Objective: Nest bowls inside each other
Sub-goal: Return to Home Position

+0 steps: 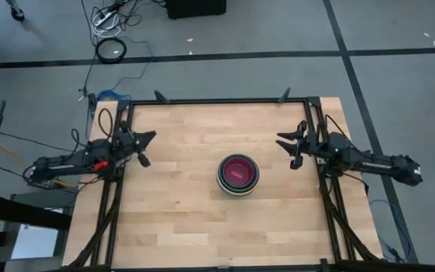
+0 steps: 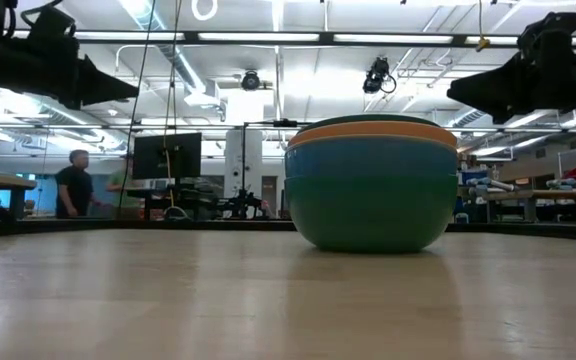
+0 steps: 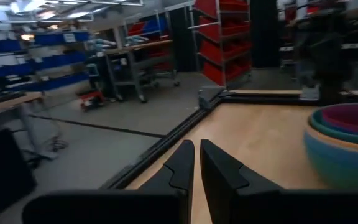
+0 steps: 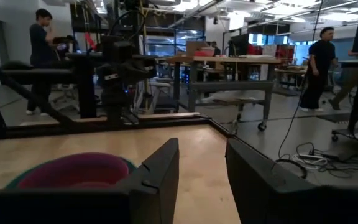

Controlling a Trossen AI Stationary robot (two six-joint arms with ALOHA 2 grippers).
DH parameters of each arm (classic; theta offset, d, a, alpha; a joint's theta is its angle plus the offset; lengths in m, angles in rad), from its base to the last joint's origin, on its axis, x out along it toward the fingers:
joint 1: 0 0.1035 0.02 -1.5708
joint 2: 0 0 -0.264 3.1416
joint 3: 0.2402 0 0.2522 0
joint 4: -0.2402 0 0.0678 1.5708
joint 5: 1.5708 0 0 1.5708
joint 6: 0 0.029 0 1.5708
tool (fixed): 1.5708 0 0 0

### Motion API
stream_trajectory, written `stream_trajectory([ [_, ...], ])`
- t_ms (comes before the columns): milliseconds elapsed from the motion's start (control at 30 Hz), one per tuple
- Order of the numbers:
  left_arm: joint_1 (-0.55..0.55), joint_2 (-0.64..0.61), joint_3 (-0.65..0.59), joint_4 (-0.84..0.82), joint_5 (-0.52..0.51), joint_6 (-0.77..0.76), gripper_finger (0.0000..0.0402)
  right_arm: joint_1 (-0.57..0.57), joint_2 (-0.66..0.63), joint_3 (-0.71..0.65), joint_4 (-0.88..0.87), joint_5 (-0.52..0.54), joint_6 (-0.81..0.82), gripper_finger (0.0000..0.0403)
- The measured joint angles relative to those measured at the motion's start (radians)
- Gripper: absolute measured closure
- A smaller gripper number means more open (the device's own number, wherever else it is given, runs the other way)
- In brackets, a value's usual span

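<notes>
The bowls stand nested in one stack (image 1: pixel 238 174) on the wooden table, right of its middle. From above a pink bowl (image 1: pixel 238 171) shows innermost. From the side the outer teal bowl (image 2: pixel 368 215) rests by its base on the table, with blue and orange rims above it. The stack also shows in the left wrist view (image 3: pixel 344 146) and the right wrist view (image 4: pixel 73 171). My left gripper (image 1: pixel 149 140) hovers shut at the table's left edge and points past the stack. My right gripper (image 1: pixel 285 143) hovers open at the right edge, level, holding nothing.
A black frame (image 1: pixel 217 100) runs around the table, with clamps on its far rail (image 1: pixel 161 97). Bare wood lies on all sides of the stack. People stand in the room beyond the table (image 4: pixel 319 65).
</notes>
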Motion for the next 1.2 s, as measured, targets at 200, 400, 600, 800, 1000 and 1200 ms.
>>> stream_trajectory([
  [200,0.018,0.000,0.000,0.001,0.144,-0.039,0.0365,-0.032,0.000,0.000,0.000,-0.041,0.007,0.0282],
  [400,0.018,0.000,0.000,0.002,0.144,-0.068,0.0365,-0.032,0.000,0.000,0.000,-0.036,0.007,0.0281],
  [600,0.018,0.000,0.000,0.000,0.144,-0.071,0.0364,-0.032,0.000,0.000,0.000,-0.036,0.007,0.0281],
  [800,0.018,0.000,0.000,0.000,0.144,-0.071,0.0364,-0.031,0.000,-0.001,0.000,-0.035,0.006,0.0281],
  [1000,0.018,0.000,0.000,0.000,0.144,-0.071,0.0365,-0.031,0.000,-0.001,0.001,-0.035,0.006,0.0280],
  [1200,0.018,0.000,0.000,0.000,0.144,-0.071,0.0364,-0.031,0.000,-0.001,0.001,-0.035,0.005,0.0280],
])
